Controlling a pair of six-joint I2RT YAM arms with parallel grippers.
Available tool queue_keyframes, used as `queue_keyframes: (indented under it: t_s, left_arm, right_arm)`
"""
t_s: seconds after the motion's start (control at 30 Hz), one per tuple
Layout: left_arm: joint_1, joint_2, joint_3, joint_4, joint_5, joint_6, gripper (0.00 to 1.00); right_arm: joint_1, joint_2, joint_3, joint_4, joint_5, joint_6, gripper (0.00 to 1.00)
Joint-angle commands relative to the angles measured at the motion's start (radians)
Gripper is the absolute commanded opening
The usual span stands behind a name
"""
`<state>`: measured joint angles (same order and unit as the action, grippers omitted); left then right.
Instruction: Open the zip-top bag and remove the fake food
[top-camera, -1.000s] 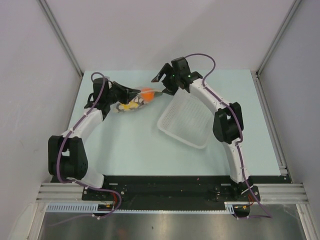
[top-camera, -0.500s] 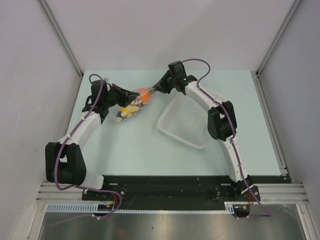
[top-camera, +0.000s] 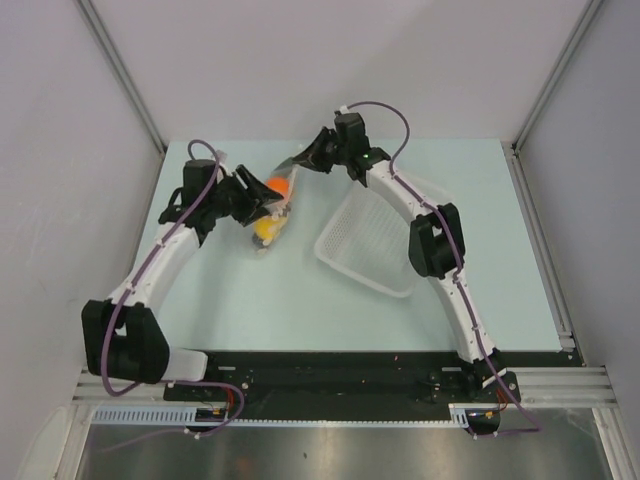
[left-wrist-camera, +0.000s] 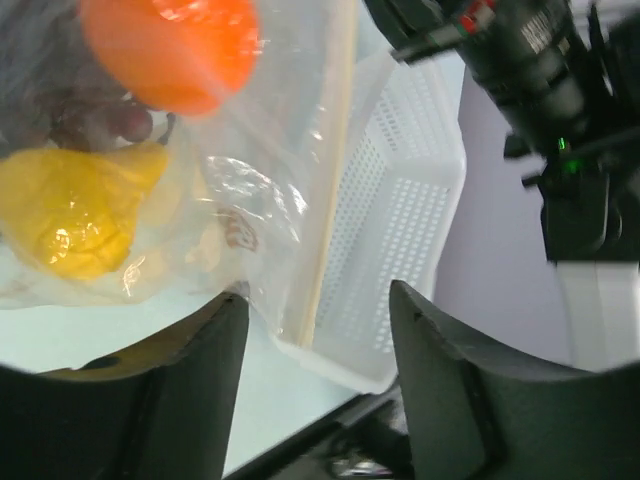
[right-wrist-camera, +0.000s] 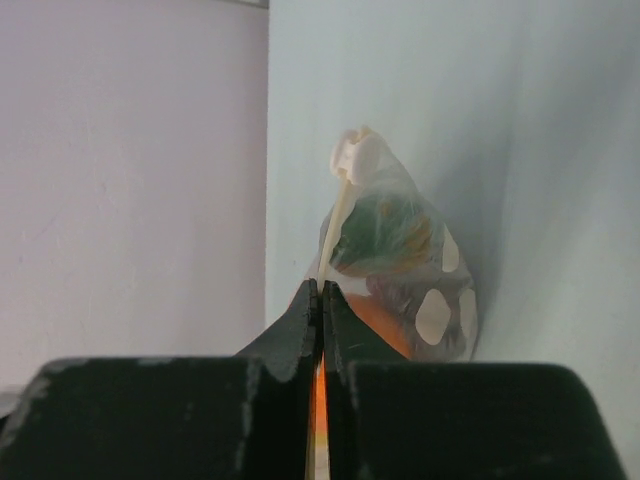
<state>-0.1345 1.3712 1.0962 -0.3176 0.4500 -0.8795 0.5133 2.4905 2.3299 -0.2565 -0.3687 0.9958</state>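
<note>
Extending from right hand (right-wrist-camera: 320, 296): zip-top bag (right-wrist-camera: 408, 250)

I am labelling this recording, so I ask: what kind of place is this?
Probably a robot test cell in a laboratory, not a home. Plain walls on metal posts enclose the pale table, two arms are bolted to a black base at its near edge, and the zip-top bag holds fake food.

Left arm (top-camera: 160, 255), right arm (top-camera: 395, 190): white links, black joints, purple cables (top-camera: 378, 103); right gripper (right-wrist-camera: 321, 292) black.
</note>
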Motion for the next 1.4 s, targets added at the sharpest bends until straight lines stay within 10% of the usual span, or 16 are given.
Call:
queue_keyframes:
  t_s: [0.0, 0.33, 0.63, 1.17, 1.37]
  left_arm:
    - [-0.001, -0.11, 0.077, -0.049, -0.062, 0.313, 0.72]
    - [0.102, 0.252, 0.301, 0.114, 0.162, 0.583, 0.68]
    - [0.131, 0.586, 0.682, -0.051, 0.482, 0.878, 0.66]
    - [0.2, 0.677, 0.734, 0.083, 0.833, 0.743, 0.65]
    - [0.202, 0.68, 0.622, 0.538, 0.964, 0.37, 0.6]
  right_arm:
    - [0.011, 0.028, 0.134, 0.088, -0.148, -0.204, 0.03]
    - [0.004, -0.007, 0.112, 0.011, -0.393, -0.485, 0.0]
    - [-0.002, 0.004, 0.091, 0.029, -0.578, -0.511, 0.0]
    - [-0.006, 0.016, 0.071, 0.502, -0.708, -0.076, 0.0]
    - [-0.006, 0.036, 0.062, 0.591, -0.731, 0.017, 0.0]
